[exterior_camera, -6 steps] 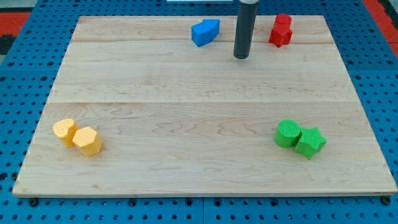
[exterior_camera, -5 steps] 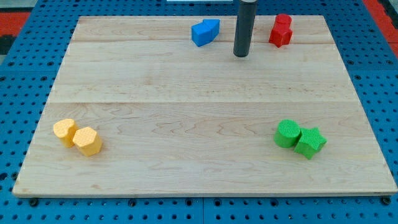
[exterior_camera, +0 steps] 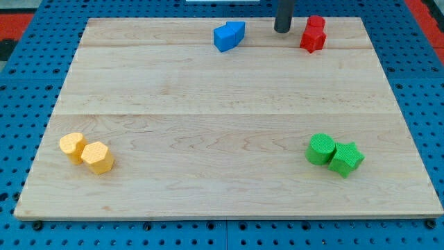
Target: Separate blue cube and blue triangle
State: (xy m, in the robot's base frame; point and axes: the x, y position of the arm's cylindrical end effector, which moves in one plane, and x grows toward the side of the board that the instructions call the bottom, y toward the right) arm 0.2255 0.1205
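Note:
The blue cube and the blue triangle touch each other near the top edge of the wooden board, the cube to the view's left and a little lower. My tip is at the view's top, to the right of the blue pair and apart from them, just left of the red blocks. It touches no block.
Two red blocks sit together at the top right. A green cylinder and a green star touch at the lower right. Two yellow blocks touch at the lower left. A blue pegboard surrounds the board.
My tip has moved toward the view's top and slightly right, from below and between the blue and red pairs to close beside the red blocks. No block has moved.

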